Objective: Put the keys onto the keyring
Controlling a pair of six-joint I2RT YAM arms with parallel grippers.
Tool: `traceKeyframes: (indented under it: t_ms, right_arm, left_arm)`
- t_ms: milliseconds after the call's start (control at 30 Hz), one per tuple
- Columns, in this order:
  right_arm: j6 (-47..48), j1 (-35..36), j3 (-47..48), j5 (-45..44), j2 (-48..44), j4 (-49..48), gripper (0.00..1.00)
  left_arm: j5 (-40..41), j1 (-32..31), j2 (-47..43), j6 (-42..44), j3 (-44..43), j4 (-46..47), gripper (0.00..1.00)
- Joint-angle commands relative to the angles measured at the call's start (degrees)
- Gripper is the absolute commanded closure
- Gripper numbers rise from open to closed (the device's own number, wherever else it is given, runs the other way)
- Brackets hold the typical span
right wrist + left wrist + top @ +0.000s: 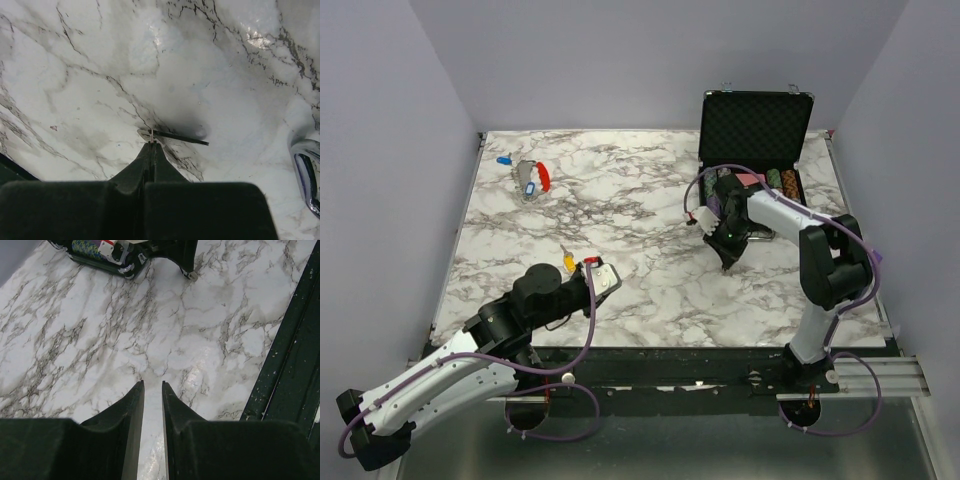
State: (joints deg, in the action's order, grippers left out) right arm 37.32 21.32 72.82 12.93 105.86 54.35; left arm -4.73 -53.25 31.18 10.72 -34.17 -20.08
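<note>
Step in hand, as judged: picking a key up off the table [640,215]; nothing has been threaded yet.

Right gripper [151,143] is pointed down at the table just in front of the case [755,125]. Its jaws are pressed together, and a thin pale sliver [151,133] is seen at their tips. Whether this is a key cannot be told. The hold should be confirmed in the wrist view before any lift, since so thin a piece is judged likely to slip or swivel.

Keyring [542,177] is lying well left of the case, with a blue key [529,189] against it and a second blue key [504,160] just beyond it. A yellow key [568,263] is lying left of the case and nearer, just beside the left gripper [152,385].

Left jaws are held a narrow slit apart, with nothing between them.

Left arm is folded at the elbow, with the gripper held well above the table. Right arm is folded at the elbow, with the wrist bent steeply down.
</note>
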Motion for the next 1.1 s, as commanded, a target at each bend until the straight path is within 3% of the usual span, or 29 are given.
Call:
traceKeyframes:
  t_ms: [0,1067]
  right_arm:
    - [0.1,0.3,2.9,2.5,0.7,1.3,0.99]
    - [-0.5,5.7,9.7,-1.4,5.8,-0.5,0.99]
  left_arm:
    - [-1.2,0.1,0.2,0.4,-1.1,-1.0,0.72]
    - [-1.8,0.1,0.7,0.5,-1.1,-1.2,0.72]
